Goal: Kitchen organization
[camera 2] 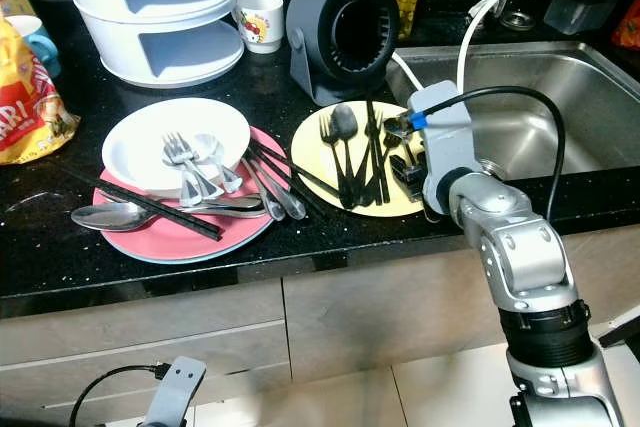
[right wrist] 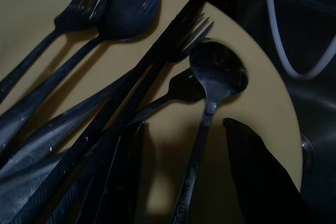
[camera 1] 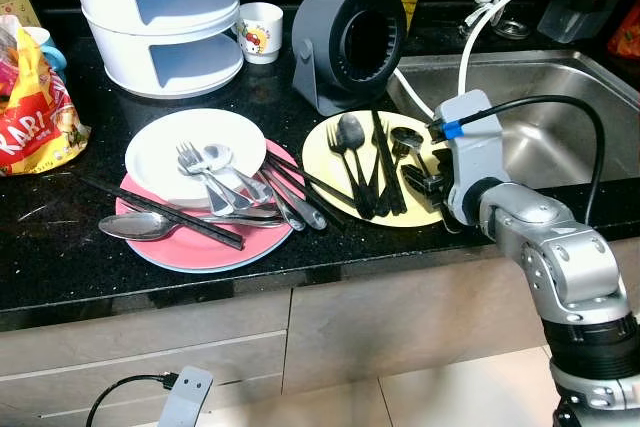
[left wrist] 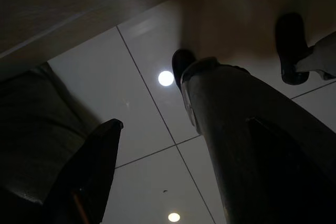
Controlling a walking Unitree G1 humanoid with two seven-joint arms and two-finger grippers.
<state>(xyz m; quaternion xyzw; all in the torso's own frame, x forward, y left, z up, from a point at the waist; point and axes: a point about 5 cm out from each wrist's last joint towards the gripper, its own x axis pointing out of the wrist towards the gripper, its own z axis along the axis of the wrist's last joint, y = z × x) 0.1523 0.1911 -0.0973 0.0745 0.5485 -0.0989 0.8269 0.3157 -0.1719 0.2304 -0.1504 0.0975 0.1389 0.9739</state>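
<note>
On the black stone counter [camera 1: 60,237], sorting looks half done: black cutlery [camera 1: 365,162] lies on the round yellow plate [camera 1: 325,197], silver cutlery [camera 1: 215,182] unsorted; right claw [camera 1: 428,182], fingers apart, hovers over the yellow plate's edge.

Right claw [camera 2: 408,169] hovers over the yellow plate [camera 2: 316,175] of black cutlery [camera 2: 352,152] near the counter [camera 2: 60,252] front edge, beside the sink [camera 2: 560,127].

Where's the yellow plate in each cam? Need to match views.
Left eye view: yellow plate centre-right on the counter, under black cutlery.
Right eye view: same, nearer centre.
Left wrist view: floor tiles, no plate.
Right wrist view: plate spans the frame beneath the right tool.
Shared landmark: sink.
</note>
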